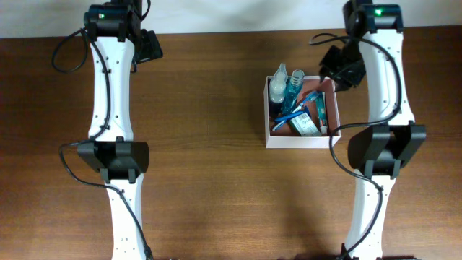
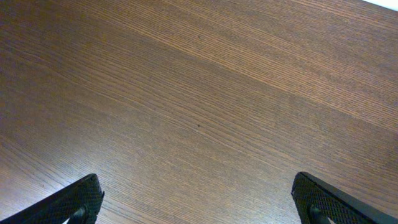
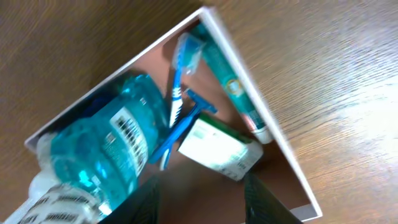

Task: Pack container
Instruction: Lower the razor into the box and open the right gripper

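The container (image 1: 268, 108) is a square white-walled box with a reddish-pink inside, right of the table's middle. In it lie a bottle of blue liquid (image 1: 294, 84), a clear bottle, a blue toothbrush and razor (image 1: 289, 115), a green packet (image 1: 304, 127) and a toothpaste tube (image 1: 321, 114). My right gripper (image 1: 339, 72) hovers over the container's far right corner. In the right wrist view its fingers (image 3: 202, 196) are open and empty above the pink floor (image 3: 205, 180), near the green packet (image 3: 217, 148) and the blue bottle (image 3: 102, 158). My left gripper (image 2: 199, 199) is open and empty over bare wood at the far left (image 1: 149, 47).
The brown wooden table (image 1: 209, 180) holds nothing else in view. Both arms' white links and black joints (image 1: 115, 159) (image 1: 382, 148) reach along the left and right sides.
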Action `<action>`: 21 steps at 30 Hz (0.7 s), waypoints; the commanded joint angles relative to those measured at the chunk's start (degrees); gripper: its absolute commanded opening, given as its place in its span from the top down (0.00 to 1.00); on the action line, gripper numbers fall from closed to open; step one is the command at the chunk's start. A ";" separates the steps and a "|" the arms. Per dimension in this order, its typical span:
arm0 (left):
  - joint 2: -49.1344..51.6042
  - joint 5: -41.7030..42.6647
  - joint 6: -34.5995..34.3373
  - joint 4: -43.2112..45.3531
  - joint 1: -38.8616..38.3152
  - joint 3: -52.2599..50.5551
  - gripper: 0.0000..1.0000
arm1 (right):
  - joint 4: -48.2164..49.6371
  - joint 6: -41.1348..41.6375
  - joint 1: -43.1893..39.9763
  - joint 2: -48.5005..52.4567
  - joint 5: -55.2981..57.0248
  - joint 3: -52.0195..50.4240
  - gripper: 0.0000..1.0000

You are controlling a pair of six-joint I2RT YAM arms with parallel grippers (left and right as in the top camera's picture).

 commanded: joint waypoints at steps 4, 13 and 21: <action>0.26 0.22 -0.57 0.11 0.09 -0.17 0.01 | -0.35 -0.79 -8.46 -2.99 -0.22 -0.13 0.55; 0.26 0.22 -0.57 0.11 0.11 -0.17 0.00 | -0.35 -26.45 -19.02 -3.63 -30.73 -0.15 0.01; 0.26 0.22 -0.55 0.11 0.11 -0.17 0.00 | -0.35 -31.50 -22.34 -13.11 -32.00 -0.15 0.01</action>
